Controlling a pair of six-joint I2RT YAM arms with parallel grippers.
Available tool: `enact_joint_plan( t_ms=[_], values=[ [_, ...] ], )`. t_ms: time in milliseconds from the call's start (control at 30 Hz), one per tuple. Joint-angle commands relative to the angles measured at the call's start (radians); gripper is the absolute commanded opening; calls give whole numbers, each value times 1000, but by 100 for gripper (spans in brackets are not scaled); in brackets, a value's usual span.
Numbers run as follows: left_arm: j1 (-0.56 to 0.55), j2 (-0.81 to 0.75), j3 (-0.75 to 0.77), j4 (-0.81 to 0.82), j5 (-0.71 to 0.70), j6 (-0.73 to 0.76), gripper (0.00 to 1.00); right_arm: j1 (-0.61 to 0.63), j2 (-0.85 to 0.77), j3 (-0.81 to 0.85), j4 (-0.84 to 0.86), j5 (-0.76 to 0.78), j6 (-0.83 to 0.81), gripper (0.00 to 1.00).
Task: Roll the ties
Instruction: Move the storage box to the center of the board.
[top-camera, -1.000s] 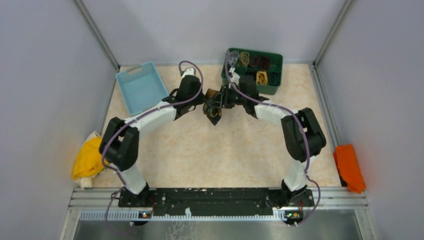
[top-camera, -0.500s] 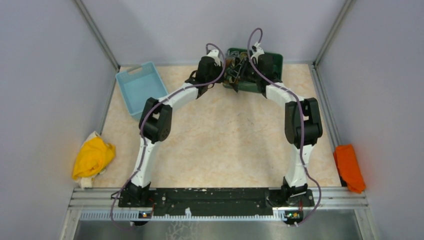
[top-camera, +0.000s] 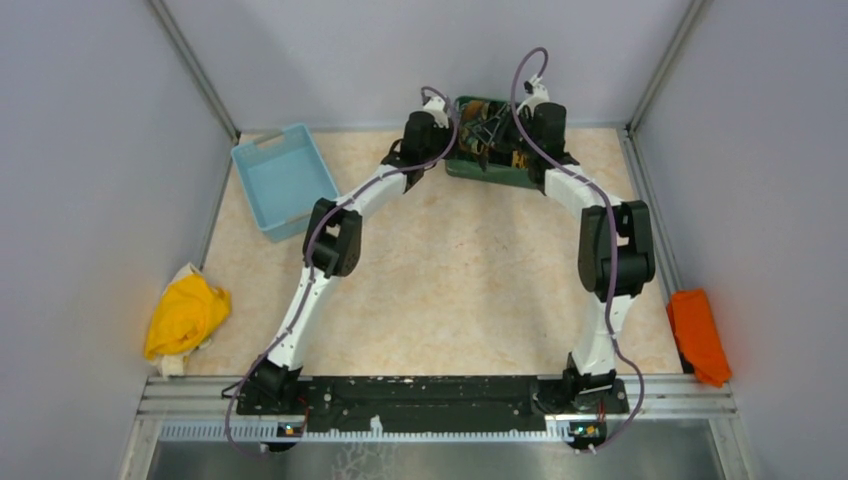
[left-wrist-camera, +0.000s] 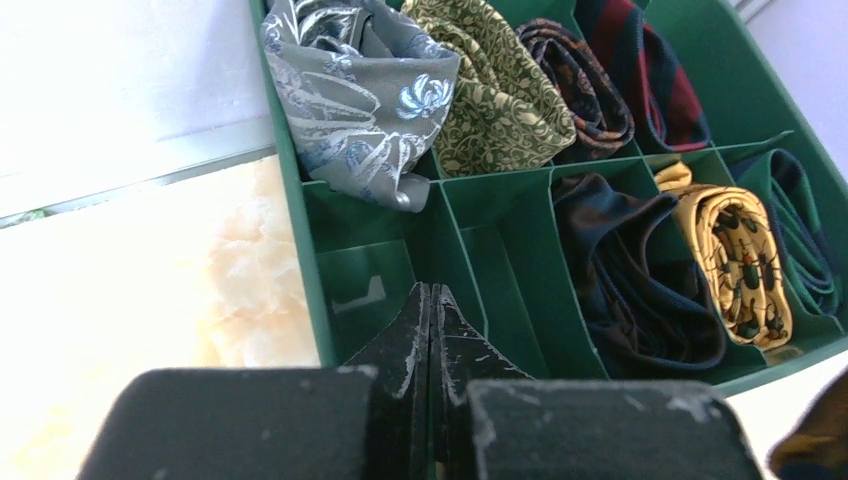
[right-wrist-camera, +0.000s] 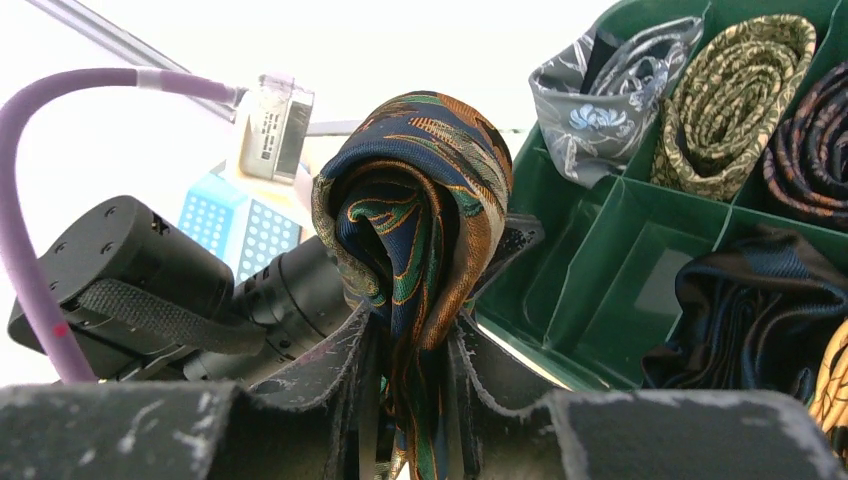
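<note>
One rolled tie (right-wrist-camera: 420, 200), tail hanging down, is clamped by the right pincer (right-wrist-camera: 405, 390). The left pincer (left-wrist-camera: 431, 330) is clenched at the tray (left-wrist-camera: 300, 240) rim.

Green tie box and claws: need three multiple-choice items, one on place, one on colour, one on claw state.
1. Where does the green tie box sit in the top view?
A. At the far edge, right of the blue tray
B. At the near edge, by the arm bases
C. At the left side, next to the yellow cloth

2. What colour is the rolled tie in the right claw?
A. Plain yellow
B. Dark, with an orange and teal pattern
C. Grey with silver flowers

3. What state is the left claw in?
A. Open, holding nothing
B. Shut on a grey tie
C. Shut, holding nothing

Key:
1 A: the box lies against the back wall, with the tray to its left.
2 B: the right wrist view shows the pattern close up.
3 C: its jaws meet flush with nothing between them.
</note>
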Motion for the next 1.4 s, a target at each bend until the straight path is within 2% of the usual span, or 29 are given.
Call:
enact_joint_plan(
  t_ms=[0,267,400,567,700,800,1000,1167,1367],
  values=[
    [16,25,39,-99,47,36,0,-9,-66,13,67,-14,-10,0],
    [-29,-63,-89,-353,179,95,0,-17,-55,29,35,-12,-29,0],
    [-96,-92,-146,-446,182,151,0,-18,-35,55,0,-22,-36,0],
    [-175,-186,-346,-425,158,161,0,-20,-16,47,-19,-21,-54,0],
    [-215,-234,-440,-420,143,148,0,-22,5,43,-47,-37,-71,0],
    [-215,-256,-476,-421,115,124,0,-22,6,17,-56,-40,-83,0],
    [-208,-324,-485,-464,-35,96,0,-22,-30,-79,-35,-69,-64,0],
    [-203,-468,-574,-440,-58,60,0,-18,-87,-153,-2,-124,-29,0],
    [-203,-645,-642,-431,-74,52,0,-17,-125,-190,-43,-168,-43,0]
  ],
)
